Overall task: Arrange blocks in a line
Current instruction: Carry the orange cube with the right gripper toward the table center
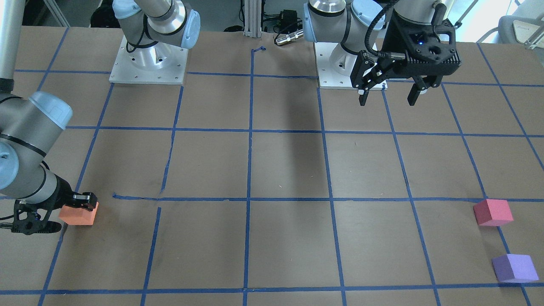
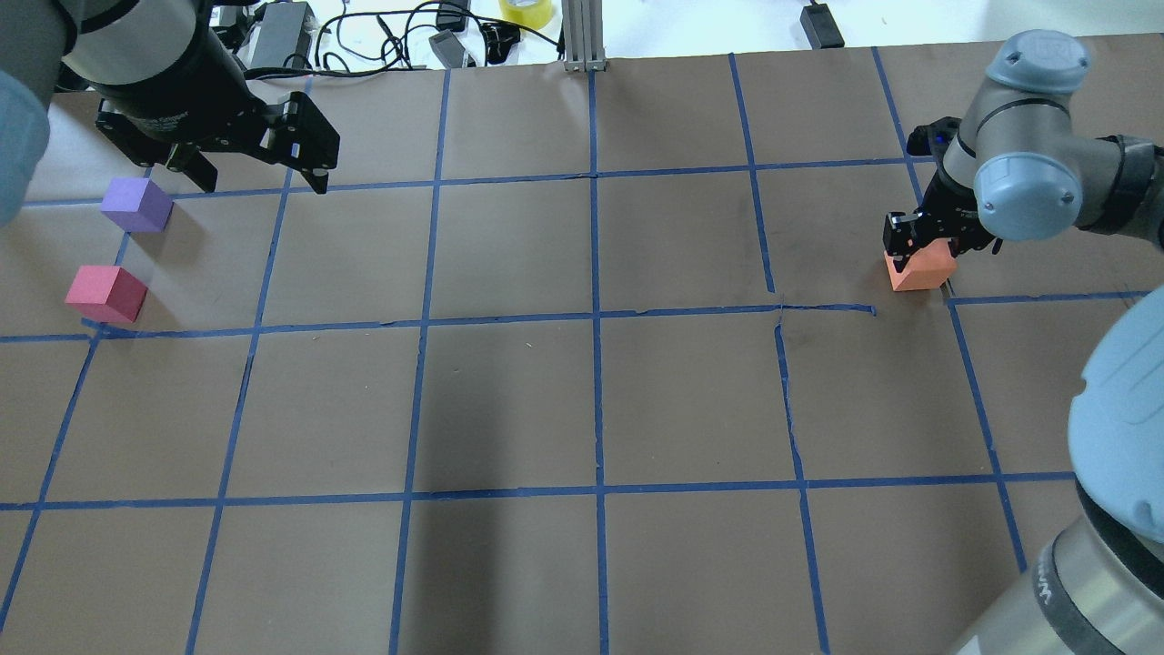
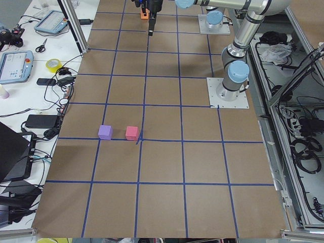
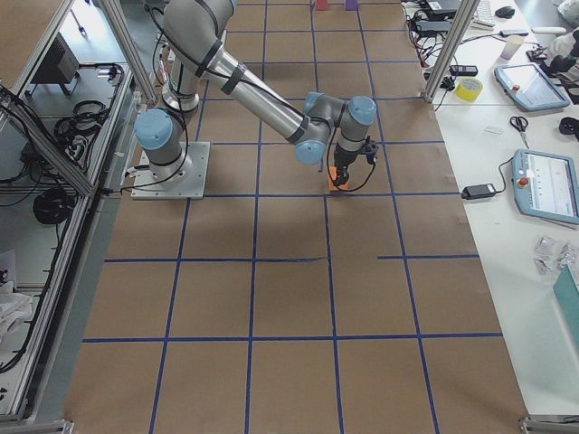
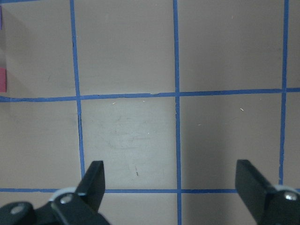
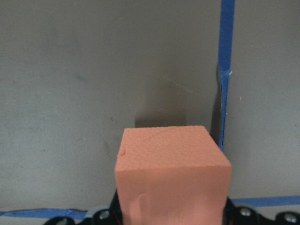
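My right gripper (image 2: 923, 247) is shut on the orange block (image 2: 920, 269) at the table's right side, low over the surface. I cannot tell whether the block touches the table. The block fills the lower right wrist view (image 6: 172, 183) and shows in the front view (image 1: 78, 213). The pinkish-red block (image 2: 105, 294) and the purple block (image 2: 136, 204) sit close together at the far left, but at the far right in the front view: pinkish-red (image 1: 493, 212), purple (image 1: 514, 267). My left gripper (image 2: 262, 182) is open and empty, raised above the table just right of the purple block.
Blue tape lines (image 2: 596, 318) divide the brown table into squares. The two arm base plates (image 1: 148, 63) (image 1: 338, 72) stand on the robot's side. An aluminium post (image 2: 582, 36), cables and a yellow tape roll (image 2: 526, 9) lie at the far edge.
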`<state>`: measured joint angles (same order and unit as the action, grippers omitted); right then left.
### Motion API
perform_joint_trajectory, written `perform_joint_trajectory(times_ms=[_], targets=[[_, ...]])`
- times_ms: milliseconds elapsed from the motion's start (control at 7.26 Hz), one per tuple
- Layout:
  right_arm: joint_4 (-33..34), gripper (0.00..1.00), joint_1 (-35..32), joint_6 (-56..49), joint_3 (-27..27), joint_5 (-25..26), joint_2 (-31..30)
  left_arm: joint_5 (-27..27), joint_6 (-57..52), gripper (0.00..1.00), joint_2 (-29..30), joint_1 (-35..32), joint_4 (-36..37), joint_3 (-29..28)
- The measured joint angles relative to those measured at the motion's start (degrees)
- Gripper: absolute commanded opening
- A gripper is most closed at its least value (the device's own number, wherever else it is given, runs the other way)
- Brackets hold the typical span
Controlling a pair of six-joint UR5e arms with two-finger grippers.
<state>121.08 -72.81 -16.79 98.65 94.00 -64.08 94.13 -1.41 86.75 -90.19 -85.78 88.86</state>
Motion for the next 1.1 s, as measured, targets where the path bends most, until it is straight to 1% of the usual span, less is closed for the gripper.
perform_joint_trajectory(times_ms=[275,413,689,826,1102], targets=[[-0.7,0.00,-2.0,2.2,-0.2,0.0,-3.0,0.0,0.0,1.00,0.0,-0.1,0.0,0.0],[-1.3,0.00,-4.2,5.7,-0.5,0.0,-4.0,0.1,0.0,1.00,0.0,-0.1,0.0,0.0],[-2.1,0.00,-13.4,19.3,-3.0,-0.3,-4.2,0.1,0.0,1.00,0.0,0.0,0.0,0.0],[-2.5,0.00,-18.7,26.6,-5.0,-1.4,-3.0,0.1,0.0,1.00,0.0,0.0,0.0,0.0],[-2.9,0.00,-26.8,37.6,-9.7,-5.4,1.8,0.1,0.0,1.00,0.0,0.0,0.0,0.0]])
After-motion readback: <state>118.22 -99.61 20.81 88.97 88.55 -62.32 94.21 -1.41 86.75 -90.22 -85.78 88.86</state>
